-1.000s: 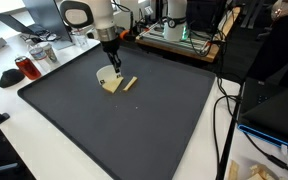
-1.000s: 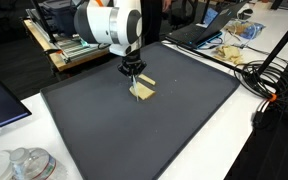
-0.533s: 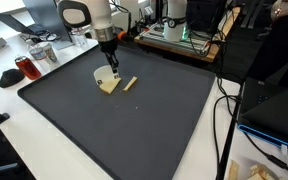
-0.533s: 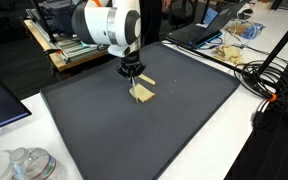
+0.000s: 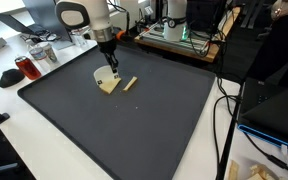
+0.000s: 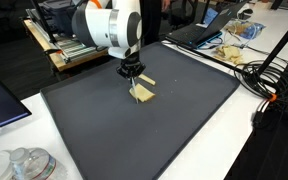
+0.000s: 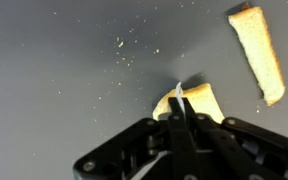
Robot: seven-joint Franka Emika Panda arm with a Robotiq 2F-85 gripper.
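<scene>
My gripper point(image 7: 178, 100) is shut on a broad, thin white blade with a rounded edge, maybe a plastic scraper, whose tip point(image 7: 178, 91) sticks out between the fingertips. Just beyond that tip a wedge of pale bread point(image 7: 202, 102) lies on the dark mat, partly hidden by the fingers. A longer bread strip point(image 7: 257, 52) lies apart at the upper right. In both exterior views the gripper point(image 5: 112, 72) point(image 6: 133, 82) points straight down over the wedge point(image 5: 110, 87) point(image 6: 144, 96), with the strip point(image 5: 130, 84) point(image 6: 147, 81) beside it. A white shape point(image 5: 102, 75) shows next to the fingers.
The black mat point(image 5: 134, 130) covers most of the white table. A reddish item point(image 5: 26, 68) and a jar point(image 5: 42, 52) stand off its corner. Cables point(image 5: 224, 120), laptops point(image 6: 199, 30), a food bag point(image 6: 234, 42) and a plastic container point(image 6: 24, 165) ring the mat.
The arm's upper body has shifted very slightly; the gripper stays shut above the bread wedge and both bread pieces lie where they were.
</scene>
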